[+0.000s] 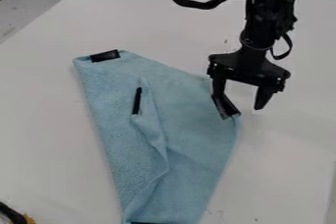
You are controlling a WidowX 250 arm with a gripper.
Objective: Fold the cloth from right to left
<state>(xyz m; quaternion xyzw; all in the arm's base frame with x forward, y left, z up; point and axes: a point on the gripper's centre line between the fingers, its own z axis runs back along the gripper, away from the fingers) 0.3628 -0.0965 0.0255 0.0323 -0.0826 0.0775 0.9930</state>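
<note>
The gripper hangs at the right edge of the cloth, open, with its two fingers spread apart. Its left finger overlaps the black-taped right corner of the light blue cloth; whether they touch I cannot tell. The other finger is over bare table to the right. The cloth lies partly folded, with a flap edge running from a black strip near its middle down to the bottom. Another black patch marks the upper left corner, and a dark strip shows at the bottom edge.
The white table extends around the cloth on both sides. A dark object with a yellow part is at the lower left corner. The arm comes down from the top right, with a black cable looping to its left.
</note>
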